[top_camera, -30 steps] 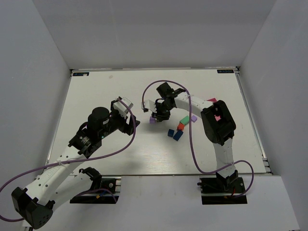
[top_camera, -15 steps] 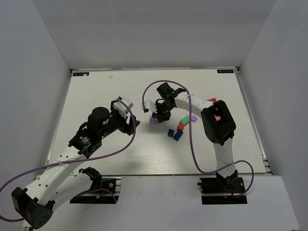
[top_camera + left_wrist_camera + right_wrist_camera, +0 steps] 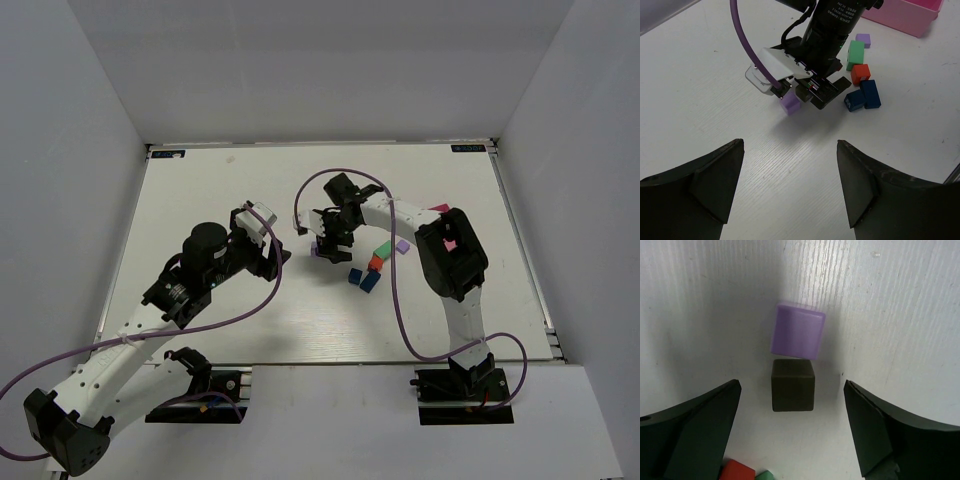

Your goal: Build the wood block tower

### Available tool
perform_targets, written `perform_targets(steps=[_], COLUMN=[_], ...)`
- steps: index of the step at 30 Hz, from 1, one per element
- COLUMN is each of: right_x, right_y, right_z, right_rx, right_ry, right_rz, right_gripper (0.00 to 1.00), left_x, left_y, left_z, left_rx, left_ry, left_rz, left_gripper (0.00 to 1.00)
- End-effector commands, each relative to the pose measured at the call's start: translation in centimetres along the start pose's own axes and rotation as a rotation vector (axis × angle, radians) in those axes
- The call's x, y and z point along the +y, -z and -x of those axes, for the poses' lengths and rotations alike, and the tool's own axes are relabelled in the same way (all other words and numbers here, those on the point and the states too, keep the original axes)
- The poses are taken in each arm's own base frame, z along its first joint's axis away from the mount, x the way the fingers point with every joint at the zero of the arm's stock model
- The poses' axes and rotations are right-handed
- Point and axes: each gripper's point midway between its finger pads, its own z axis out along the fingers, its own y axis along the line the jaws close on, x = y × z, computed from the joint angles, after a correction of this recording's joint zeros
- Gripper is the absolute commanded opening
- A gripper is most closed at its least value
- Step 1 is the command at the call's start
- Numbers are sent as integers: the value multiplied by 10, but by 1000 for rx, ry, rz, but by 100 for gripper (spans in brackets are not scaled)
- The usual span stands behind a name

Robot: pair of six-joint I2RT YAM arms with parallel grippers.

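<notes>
My right gripper [image 3: 792, 390] points straight down, open, its fingers wide on either side of a dark brown cube [image 3: 793, 385] that rests on the table. A purple cube [image 3: 798, 337] touches the brown cube's far side. The top view shows the right gripper [image 3: 330, 243] next to the purple cube [image 3: 316, 250]. Right of it lie two blue blocks [image 3: 362, 279], a red block [image 3: 375, 263], a green block [image 3: 381, 250] and a small purple block [image 3: 402, 245], loose on the table. No tower stands. My left gripper [image 3: 790, 145] hovers open and empty, facing the purple cube [image 3: 790, 105].
A pink tray [image 3: 905, 15] sits at the back right, partly hidden by the right arm in the top view. The right arm's purple cable [image 3: 320, 180] loops above the blocks. White walls surround the table.
My right gripper's jaws have spread wide over the brown cube, letting go of it. The left arm has not moved.
</notes>
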Motion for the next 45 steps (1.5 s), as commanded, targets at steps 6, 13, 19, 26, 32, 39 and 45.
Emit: perform_targets(steps=[6, 13, 19, 26, 32, 39, 45], right_x=[-13, -5, 8, 42, 42, 55, 51], right_y=[39, 91, 139, 130, 136, 121, 105], right_z=[8, 2, -11, -34, -43, -54, -66], right_rx=[3, 3, -50, -105, -92, -73, -41], right_ry=[4, -9, 39, 257, 314, 477, 548], right_rz=[-103, -223, -357, -235, -187, -139, -114], right_gripper=[90, 90, 90, 64, 51, 58, 58], left_x=[-2, -3, -7, 9, 9, 4, 4], left_y=[3, 3, 1, -24, -31, -22, -21], left_z=[7, 4, 10, -4, -35, -33, -35], left_rx=[-29, -18, -46, 110, 224, 181, 180], left_ry=[6, 35, 127, 149, 118, 108, 108], left_rz=[-13, -9, -14, 76, 71, 43, 43], left_gripper=[86, 97, 100, 91, 47, 58, 63])
